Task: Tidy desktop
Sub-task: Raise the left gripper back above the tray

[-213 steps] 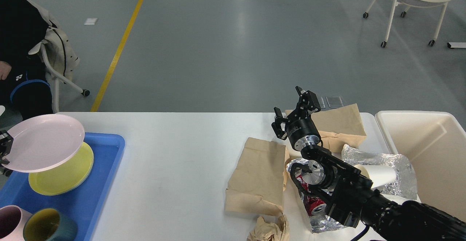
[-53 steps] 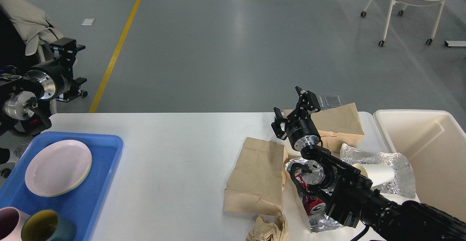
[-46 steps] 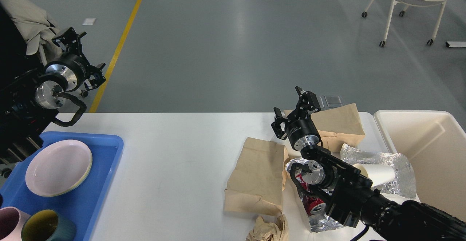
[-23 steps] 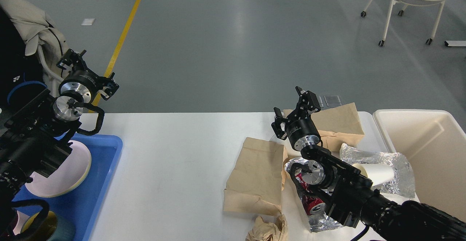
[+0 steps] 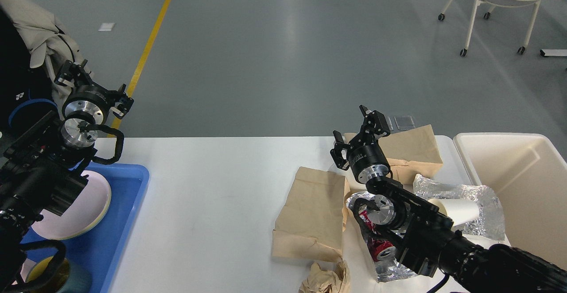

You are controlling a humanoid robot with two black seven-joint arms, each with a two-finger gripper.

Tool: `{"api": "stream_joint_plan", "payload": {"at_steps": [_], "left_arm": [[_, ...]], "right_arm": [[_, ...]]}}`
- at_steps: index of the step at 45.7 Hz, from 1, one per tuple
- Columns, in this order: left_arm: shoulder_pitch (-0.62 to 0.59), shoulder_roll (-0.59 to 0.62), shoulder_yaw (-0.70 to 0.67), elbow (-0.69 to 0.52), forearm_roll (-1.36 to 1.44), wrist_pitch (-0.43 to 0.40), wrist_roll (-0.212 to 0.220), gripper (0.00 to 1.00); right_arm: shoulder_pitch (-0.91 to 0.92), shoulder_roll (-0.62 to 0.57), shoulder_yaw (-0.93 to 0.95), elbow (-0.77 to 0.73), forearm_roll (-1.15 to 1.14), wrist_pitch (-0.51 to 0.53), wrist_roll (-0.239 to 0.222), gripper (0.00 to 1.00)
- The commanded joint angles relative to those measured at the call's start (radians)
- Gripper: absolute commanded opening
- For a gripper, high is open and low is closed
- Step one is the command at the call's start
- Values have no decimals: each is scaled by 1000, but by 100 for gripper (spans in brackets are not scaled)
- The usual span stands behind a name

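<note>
The white desktop [image 5: 212, 186] spans the view. My left gripper [image 5: 94, 86] is open and empty, raised above the desktop's back left corner, behind the blue tray [image 5: 130, 204]. A pink plate [image 5: 86, 213] lies in that tray on a yellow one, partly hidden by my left arm. My right gripper [image 5: 356, 127] is open and empty, held above the brown paper bags [image 5: 316, 209] at the right. Around my right arm lie crumpled foil [image 5: 463, 193], a white paper cup [image 5: 458, 211] and a crushed red can [image 5: 382, 245].
A cream bin [image 5: 522, 182] stands at the desktop's right end. A second paper bag [image 5: 414, 149] lies behind my right gripper, and crumpled brown paper [image 5: 325, 279] lies at the front edge. A dark mug [image 5: 71, 279] sits in the tray's front. Chairs stand on the floor beyond.
My left gripper set the pink plate on the yellow one in the tray, let go, rose and swung above the back left corner, lately shifting left. The right arm has not moved.
</note>
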Motion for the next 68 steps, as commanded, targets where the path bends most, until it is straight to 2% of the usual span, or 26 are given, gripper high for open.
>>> {"api": "stream_joint_plan", "payload": {"at_steps": [1, 10, 17, 24, 29, 35, 38, 68], "left_arm": [[3, -1, 0, 15, -6, -12, -10, 97], [28, -61, 4, 17, -2, -60, -19, 97], [43, -81, 14, 17, 6, -66, -89, 97], [129, -91, 3, 15, 6, -144, -118, 98], [146, -96, 17, 17, 6, -227, -212, 98], [167, -108, 17, 15, 6, -244, -345, 98], [173, -120, 15, 15, 6, -244, -387, 98], [173, -120, 15, 15, 6, -244, -392, 98]], "right_arm": [[0, 0, 0, 1, 0, 0, 0, 100], [0, 0, 0, 1, 0, 0, 0, 100], [-2, 0, 0, 1, 0, 0, 0, 100], [0, 0, 0, 1, 0, 0, 0, 100], [0, 0, 0, 1, 0, 0, 0, 100], [0, 0, 0, 1, 0, 0, 0, 100], [0, 0, 0, 1, 0, 0, 0, 100], [-2, 0, 0, -1, 0, 0, 0, 100]]}}
